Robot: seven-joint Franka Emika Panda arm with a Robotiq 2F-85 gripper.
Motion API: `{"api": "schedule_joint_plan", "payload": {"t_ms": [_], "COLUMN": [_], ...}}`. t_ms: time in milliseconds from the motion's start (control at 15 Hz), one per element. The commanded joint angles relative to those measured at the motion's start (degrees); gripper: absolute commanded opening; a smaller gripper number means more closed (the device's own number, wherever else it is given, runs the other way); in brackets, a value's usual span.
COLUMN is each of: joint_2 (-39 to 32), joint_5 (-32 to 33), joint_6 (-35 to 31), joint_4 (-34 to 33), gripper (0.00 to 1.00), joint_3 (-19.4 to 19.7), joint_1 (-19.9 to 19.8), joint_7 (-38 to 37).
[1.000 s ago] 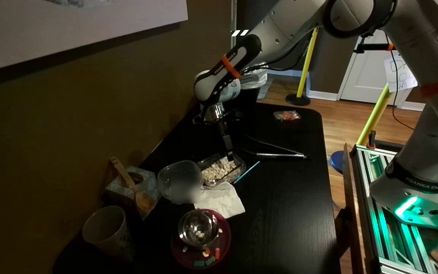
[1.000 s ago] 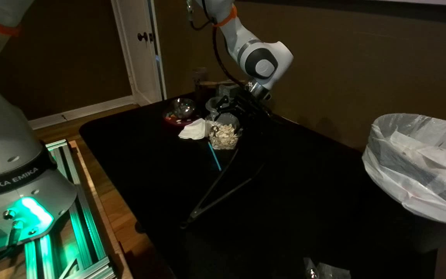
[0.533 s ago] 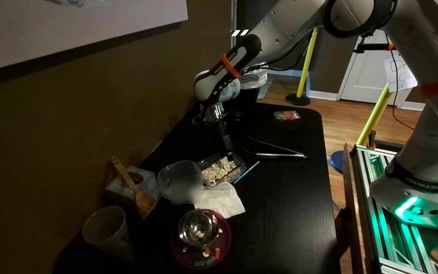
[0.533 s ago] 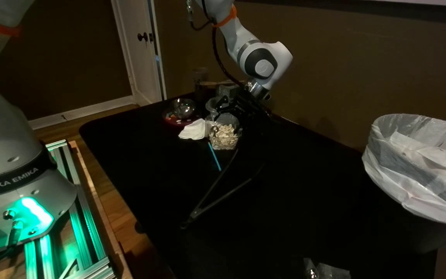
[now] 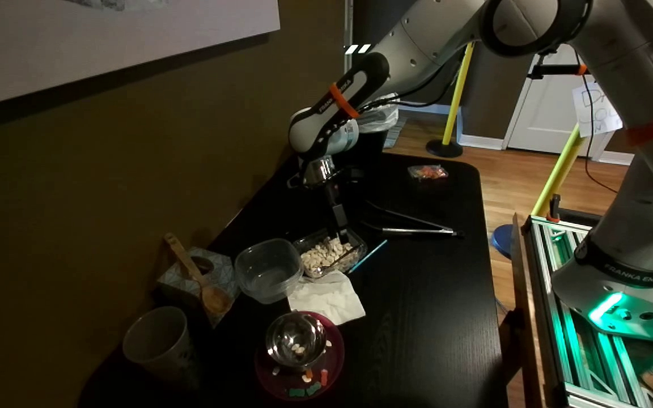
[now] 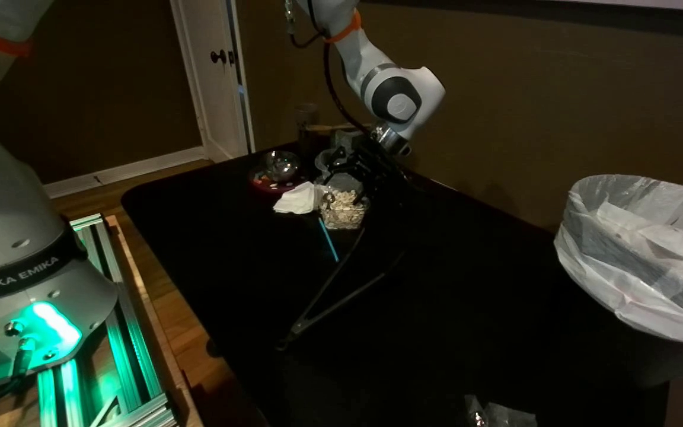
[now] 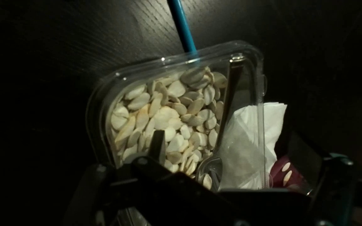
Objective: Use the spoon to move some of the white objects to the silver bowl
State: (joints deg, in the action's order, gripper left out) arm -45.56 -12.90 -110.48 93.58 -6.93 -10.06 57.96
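Clearly, the gripper [image 7: 227,134] has spread jaws. In the wrist view, the spoon [image 7: 229,89] lies between them, beside white objects [image 7: 174,117].

— Broad lane of bare table [image 5: 428,323] between the napkin [image 5: 331,297] and the robot's base [image 5: 621,292]!
— Tighter at the tray [image 7: 163,60]: clear container [image 5: 268,276] crowding one side, blue stick [image 5: 368,256] just beside another, tongs [image 5: 417,231] sprawled near, and the spoon [image 7: 214,168] close to a wall inside.
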Motion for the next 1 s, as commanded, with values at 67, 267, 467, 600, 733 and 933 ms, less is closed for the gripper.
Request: {"api": "schedule_joint_plan", "payload": {"t_ms": [67,267,467,600,733,933], "joint_2": [2.3,0.3,0.3,0.3,0.0,1.1], "joint_5": [2.3,1.3,1.2,1.2,1.0,0.8], "joint_6": [-3.1,-0.8,-0.8,-0.8,0.3,0.5], "joint_4": [4.1,0.8,0.7,0.7,0.4,1.7], "gripper": [1.00,1.00,1.00,1.00,1.00,1.00], "joint_3": [0.0,-0.3,-0.3,-0.3,-0.1,0.4], "joint_1": [1.2,0.6,0.4,0.4,0.3,-0.1], "joint_7": [1.0,0.3,0.3,0.3,-0.4,-2.0]}}
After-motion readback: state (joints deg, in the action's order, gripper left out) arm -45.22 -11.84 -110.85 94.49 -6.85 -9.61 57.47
